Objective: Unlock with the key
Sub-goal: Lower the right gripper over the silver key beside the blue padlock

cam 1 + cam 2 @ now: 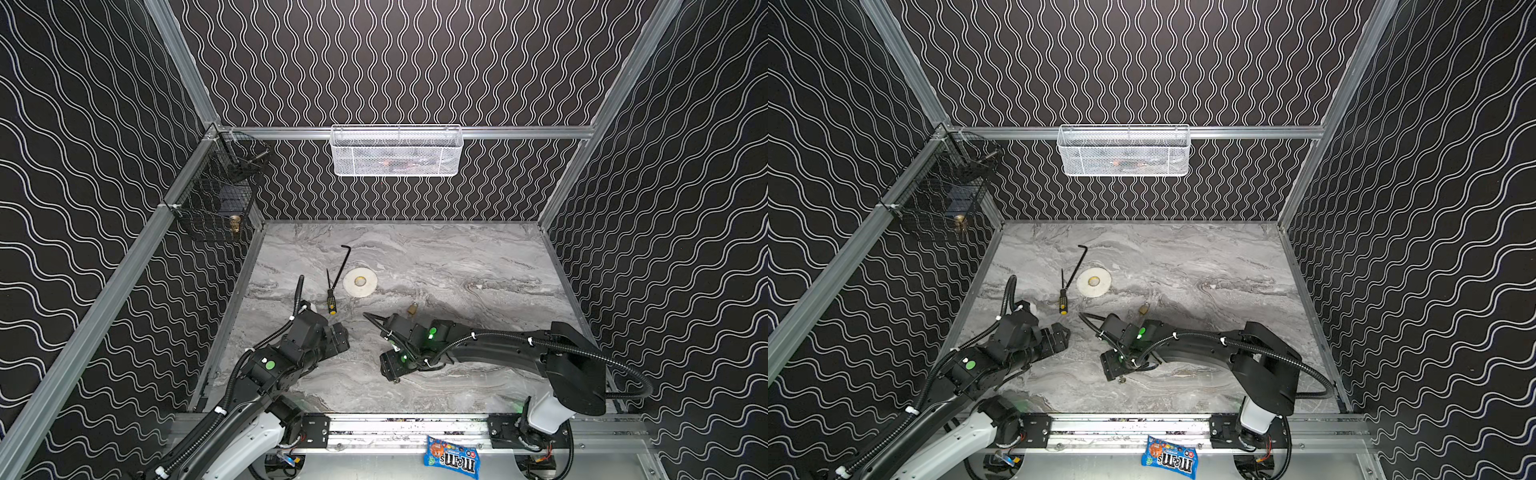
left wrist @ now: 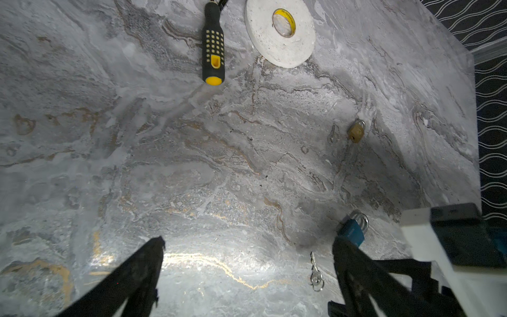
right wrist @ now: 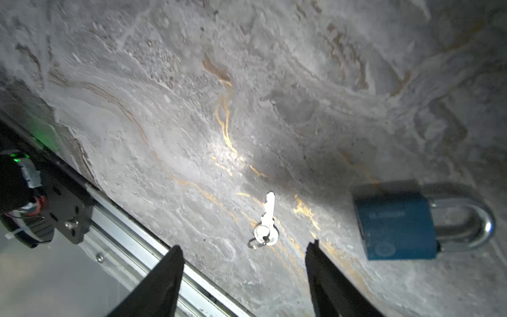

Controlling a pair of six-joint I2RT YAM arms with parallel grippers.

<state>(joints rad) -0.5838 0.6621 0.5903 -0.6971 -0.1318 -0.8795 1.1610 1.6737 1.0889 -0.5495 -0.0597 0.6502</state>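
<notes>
- In both top views the right gripper [image 1: 392, 374] hangs low near the surface's [image 1: 457, 266] front edge, about midway along. The left gripper [image 1: 338, 332] waits beside it, and a brass padlock [image 1: 412, 309] lies nearer the centre.
- Left wrist view: the left gripper [image 2: 248, 241] is spread fully and holds nothing. The blue padlock [image 2: 352, 232] shows beyond one finger.
- Right wrist view: the step looks like fetching the key [image 3: 267, 219]. The right gripper [image 3: 245, 245] is partly spread and empty, with the key just ahead, untouched. Next it should descend, straddle the key's head and pinch.
</notes>
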